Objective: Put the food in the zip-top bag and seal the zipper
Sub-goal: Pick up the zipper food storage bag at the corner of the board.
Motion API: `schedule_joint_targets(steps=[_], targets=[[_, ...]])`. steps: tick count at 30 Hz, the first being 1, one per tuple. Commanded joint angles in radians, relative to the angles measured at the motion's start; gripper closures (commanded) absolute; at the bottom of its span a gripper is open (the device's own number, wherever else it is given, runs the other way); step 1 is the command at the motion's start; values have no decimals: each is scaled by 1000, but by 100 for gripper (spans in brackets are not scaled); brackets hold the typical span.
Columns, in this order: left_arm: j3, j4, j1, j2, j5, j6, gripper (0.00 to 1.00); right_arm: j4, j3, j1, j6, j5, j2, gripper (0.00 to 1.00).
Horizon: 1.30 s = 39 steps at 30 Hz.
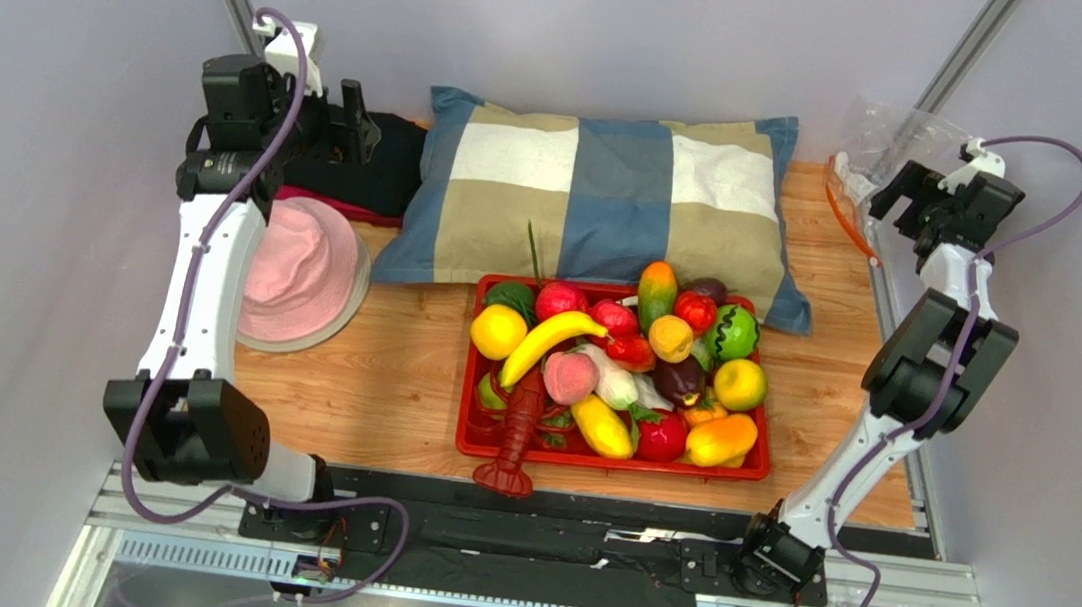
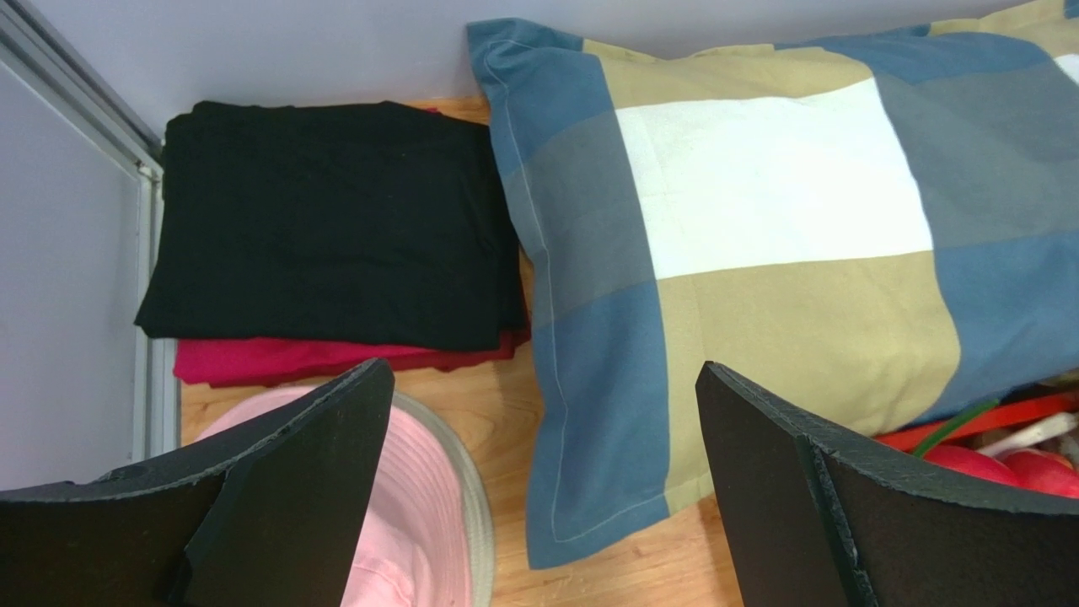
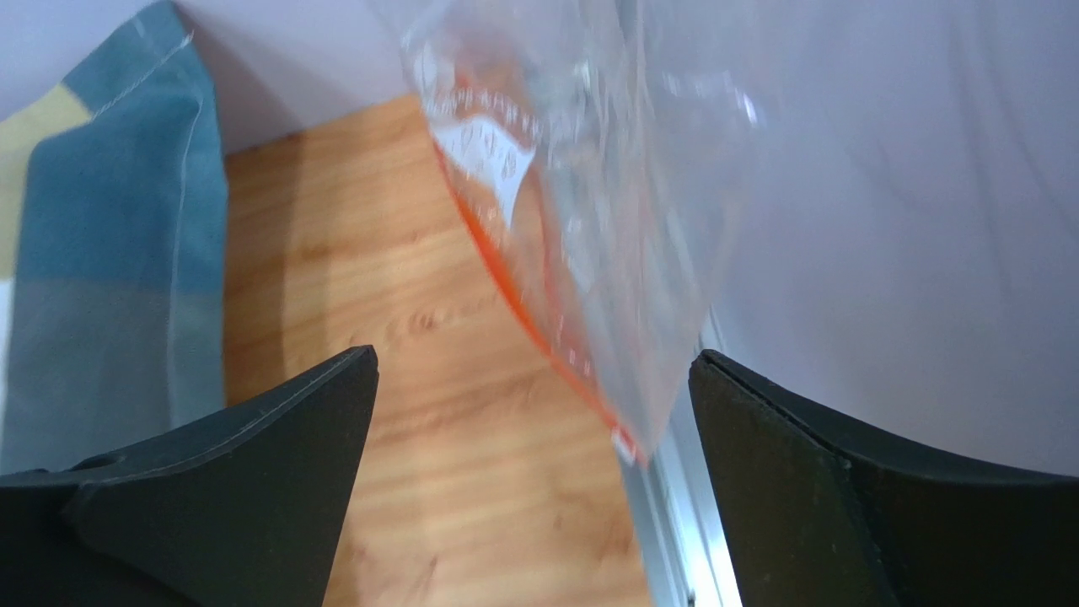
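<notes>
The zip-top bag [image 3: 608, 215] sits in the far right corner, its orange zipper [image 3: 513, 297] just ahead of my right gripper [image 3: 532, 380], jaws spread. The food [image 1: 616, 365] fills the red tray [image 1: 606, 463]. My left gripper [image 2: 545, 392] gapes above the folded clothes [image 2: 760, 228].

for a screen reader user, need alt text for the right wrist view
A clear zip-top bag with an orange-red zipper stands just ahead of the open right end effector, not gripped. Wooden table below, a blue checked pillow at the left edge.
</notes>
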Motion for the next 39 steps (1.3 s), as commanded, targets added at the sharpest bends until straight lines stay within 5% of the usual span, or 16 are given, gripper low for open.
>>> schedule_joint_targets(steps=[1,11,14,17,18,23,36,37,39], targets=[[90,18,-4,63,-30,76,1,139,206,3,-16,8,161,0],[248,-122,-5,187,-68,195,1,142,587,17,5,45,507,0],[266,-148,-7,212,-80,212,1,115,691,25,-2,40,577,9],[266,-151,-5,224,-93,217,1,134,734,28,5,22,606,44],[268,-150,-7,228,-96,208,1,151,733,29,1,34,606,68],[271,-137,-13,235,-100,205,1,151,685,29,-39,10,567,100],[158,-67,-14,131,-34,154,1,233,171,26,67,-84,113,100],[136,-62,-13,121,-31,153,1,214,170,29,56,-61,109,95],[116,-58,-14,103,-30,151,1,118,199,29,36,17,126,63]])
